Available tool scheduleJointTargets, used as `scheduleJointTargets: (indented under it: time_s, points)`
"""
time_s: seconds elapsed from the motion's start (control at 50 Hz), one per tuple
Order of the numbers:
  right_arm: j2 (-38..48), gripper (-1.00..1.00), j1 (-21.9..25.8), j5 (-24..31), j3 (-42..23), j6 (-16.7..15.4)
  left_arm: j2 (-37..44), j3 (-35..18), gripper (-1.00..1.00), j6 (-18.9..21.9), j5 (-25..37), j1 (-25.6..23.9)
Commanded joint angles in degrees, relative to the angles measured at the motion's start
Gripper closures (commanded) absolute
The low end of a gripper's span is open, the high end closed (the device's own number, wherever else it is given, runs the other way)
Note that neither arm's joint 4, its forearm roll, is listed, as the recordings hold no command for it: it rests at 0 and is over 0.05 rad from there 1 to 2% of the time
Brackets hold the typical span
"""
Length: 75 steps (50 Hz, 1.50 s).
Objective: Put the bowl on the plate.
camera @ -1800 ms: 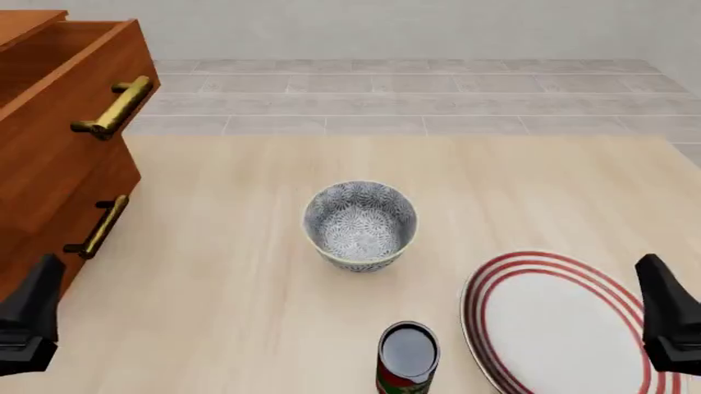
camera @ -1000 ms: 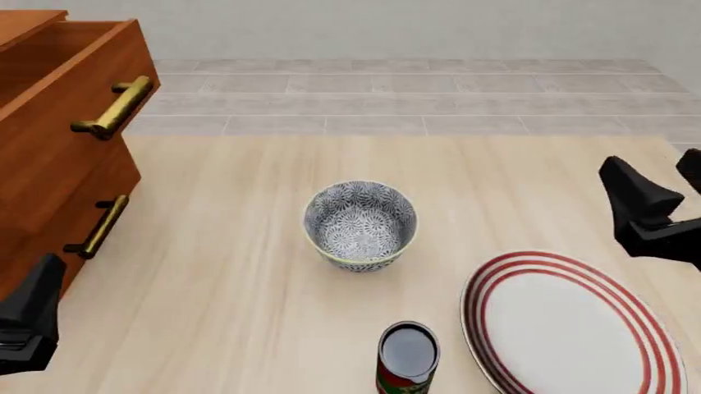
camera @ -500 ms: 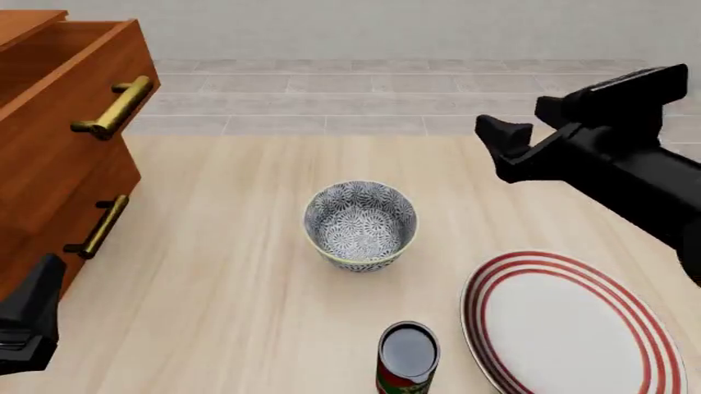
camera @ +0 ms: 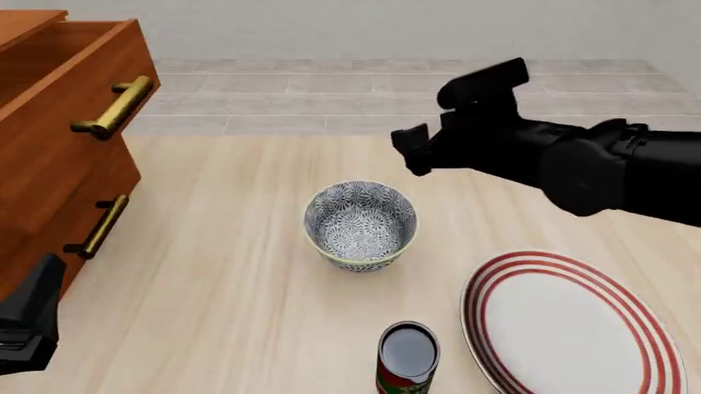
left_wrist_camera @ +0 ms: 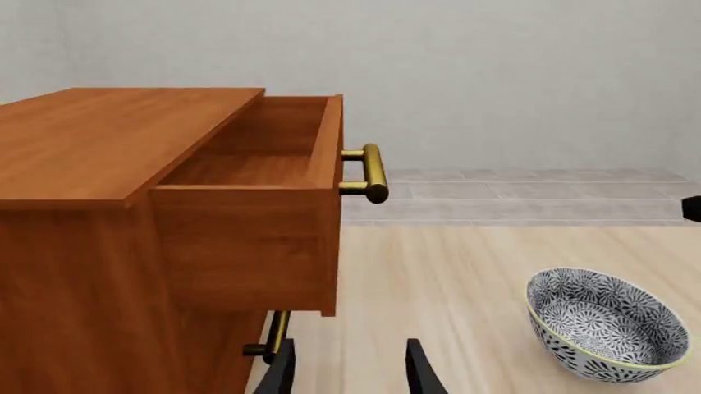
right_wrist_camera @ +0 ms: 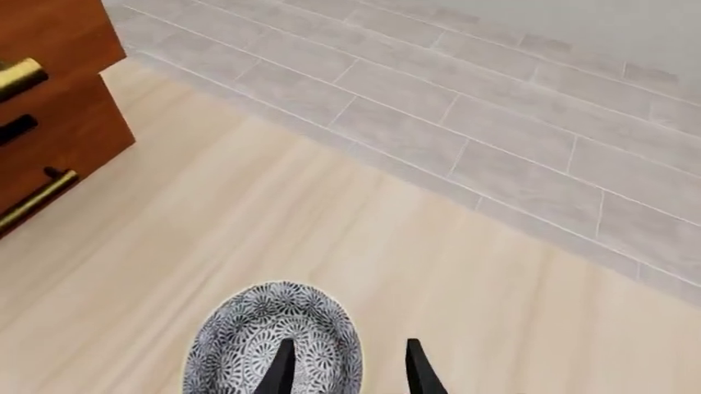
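Observation:
The grey-and-white patterned bowl (camera: 360, 226) stands upright at the middle of the table, empty. The white plate (camera: 564, 328) with red rings lies at the near right, apart from the bowl. My right gripper (camera: 428, 123) hangs open in the air just behind and above the bowl, tilted down toward it. In the right wrist view its fingers (right_wrist_camera: 281, 369) frame the right, far side of the bowl (right_wrist_camera: 235, 345) without touching it. My left gripper (camera: 28, 320) sits low at the near left, open and empty (left_wrist_camera: 348, 377), with the bowl (left_wrist_camera: 608, 324) off to its side.
A wooden drawer cabinet (camera: 55, 123) with brass handles fills the left side, its top drawer (left_wrist_camera: 252, 172) pulled open. A red-and-green can (camera: 408, 357) stands at the near edge, between the bowl and the plate. The tiled floor (right_wrist_camera: 493, 123) lies beyond the table's far edge.
My right arm has swung from the right edge beside the plate up and leftward, ending above and behind the bowl. The left gripper, bowl, plate and can have not moved.

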Motion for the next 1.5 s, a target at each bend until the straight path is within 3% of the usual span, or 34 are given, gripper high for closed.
scheduleJointTargets:
  time_s: [0.02, 0.14, 0.18, 0.38, 0.48, 1.5]
  points:
    - [7.9, -1.00, 1.8, 5.3, -6.5, 2.1, 0.0, 0.0, -1.00, 0.0, 0.0, 0.0]
    - [10.5, -1.00, 1.8, 7.2, -8.8, 3.0, 0.0, 0.0, -1.00, 0.0, 0.0, 0.0]
    - [11.3, -1.00, 2.1, 7.9, -9.6, 4.8, 0.0, 0.0, -1.00, 0.0, 0.0, 0.0]
    - [15.9, -1.00, -1.1, 9.3, -12.4, 0.7, 0.0, 0.0, -1.00, 0.0, 0.0, 0.0]
    - [17.0, -1.00, -1.3, 10.1, -12.6, 0.5, 0.0, 0.0, -1.00, 0.0, 0.0, 0.0]
    - [24.7, -1.00, -2.5, 6.4, -7.0, 2.0, 0.0, 0.0, -1.00, 0.0, 0.0, 0.0]
